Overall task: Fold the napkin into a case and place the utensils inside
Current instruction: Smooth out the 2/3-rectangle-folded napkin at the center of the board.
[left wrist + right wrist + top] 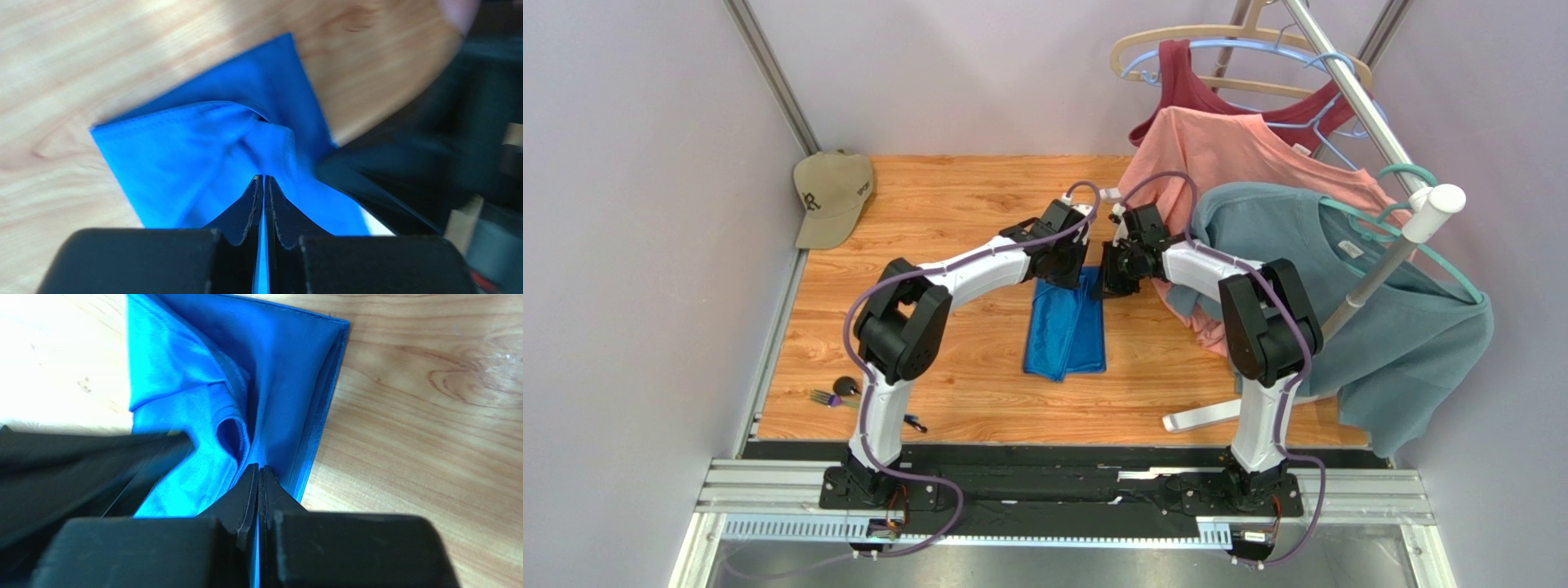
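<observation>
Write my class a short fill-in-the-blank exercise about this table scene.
The left claw and the right claw both pinch the ____ napkin.
The cap lies at the far ____ corner of the table.
The shirts hang on ____.
Missing words: blue; left; hangers.

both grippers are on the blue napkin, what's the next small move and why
Probably lift both a little, together. The left gripper and right gripper each look shut on the napkin at its far end, side by side; raising evenly should free that end for folding without twisting.
</observation>
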`<action>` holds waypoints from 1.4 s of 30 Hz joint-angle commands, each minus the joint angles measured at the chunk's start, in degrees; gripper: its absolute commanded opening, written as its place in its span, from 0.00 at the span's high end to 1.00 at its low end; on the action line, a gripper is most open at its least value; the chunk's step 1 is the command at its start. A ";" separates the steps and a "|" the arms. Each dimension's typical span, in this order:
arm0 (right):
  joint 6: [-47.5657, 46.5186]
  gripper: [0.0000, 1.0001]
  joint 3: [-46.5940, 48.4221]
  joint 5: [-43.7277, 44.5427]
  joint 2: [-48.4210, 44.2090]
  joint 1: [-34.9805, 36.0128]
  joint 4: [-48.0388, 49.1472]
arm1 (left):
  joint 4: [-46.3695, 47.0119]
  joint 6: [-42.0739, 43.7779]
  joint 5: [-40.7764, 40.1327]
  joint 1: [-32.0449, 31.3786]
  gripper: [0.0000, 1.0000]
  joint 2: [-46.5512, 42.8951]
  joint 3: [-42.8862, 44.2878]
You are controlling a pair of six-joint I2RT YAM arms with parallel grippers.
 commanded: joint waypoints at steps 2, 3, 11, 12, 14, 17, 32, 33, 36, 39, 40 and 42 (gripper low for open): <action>0.86 1.00 0.73 -0.63 1.83 -0.27 1.97 | 4.78 -7.23 7.44 -0.11 0.94 -3.80 1.24; 0.95 1.00 0.73 -0.54 1.92 -0.18 1.88 | 4.24 -7.41 8.23 -0.11 0.95 -2.92 2.81; 1.21 1.00 0.64 0.25 1.83 -0.18 1.62 | 1.69 -7.24 8.76 -0.11 0.97 3.15 6.07; 1.21 1.00 0.64 0.25 1.83 -0.18 1.62 | 1.52 -6.80 8.41 -0.11 0.97 3.41 6.60; 1.39 1.00 0.64 0.34 2.01 -0.18 1.62 | 0.90 -6.27 7.88 -0.11 0.98 4.12 7.39; 1.39 1.00 0.81 0.16 2.18 -0.18 1.62 | -0.06 -5.31 7.27 -0.11 0.98 5.26 8.62; 1.56 1.00 0.90 -0.37 2.27 -0.18 1.35 | -7.45 1.29 -3.10 0.24 1.00 12.38 17.76; 1.56 1.00 0.99 -0.37 2.27 -0.18 1.35 | -7.71 1.55 -4.32 0.33 1.00 12.47 17.94; 1.39 1.00 1.16 -0.45 2.36 -0.18 1.26 | -8.07 2.61 -5.74 1.20 1.00 12.64 18.21; 1.48 1.00 1.17 -0.45 2.36 -0.10 1.27 | -8.33 3.40 -6.35 2.08 1.00 12.91 18.21; 1.39 1.00 1.25 -0.54 2.36 -0.10 1.26 | -8.42 3.75 -6.62 2.35 1.00 12.91 18.03; 1.39 1.00 1.34 -0.54 2.36 -0.10 1.18 | -8.50 4.10 -6.71 2.52 1.00 12.73 17.59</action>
